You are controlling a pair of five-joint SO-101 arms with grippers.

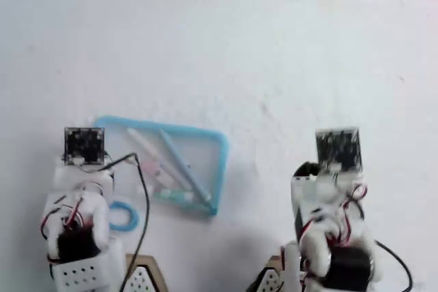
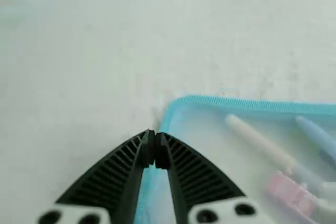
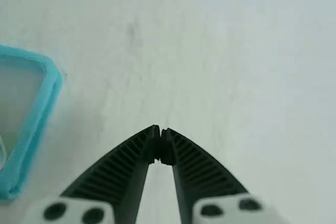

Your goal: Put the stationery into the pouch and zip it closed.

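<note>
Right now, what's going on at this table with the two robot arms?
Nothing is being held. A clear, blue-edged pouch lies flat on the white table, with pens and a pink item apparently inside. The left hand is shut at one corner of the pouch; the right hand is shut over bare table further off. I can't tell whether it is zipped.

The pouch (image 1: 205, 143) looks like clear glossy plastic with a blue cloth edge; the table (image 1: 287, 52) is matt white.
</note>
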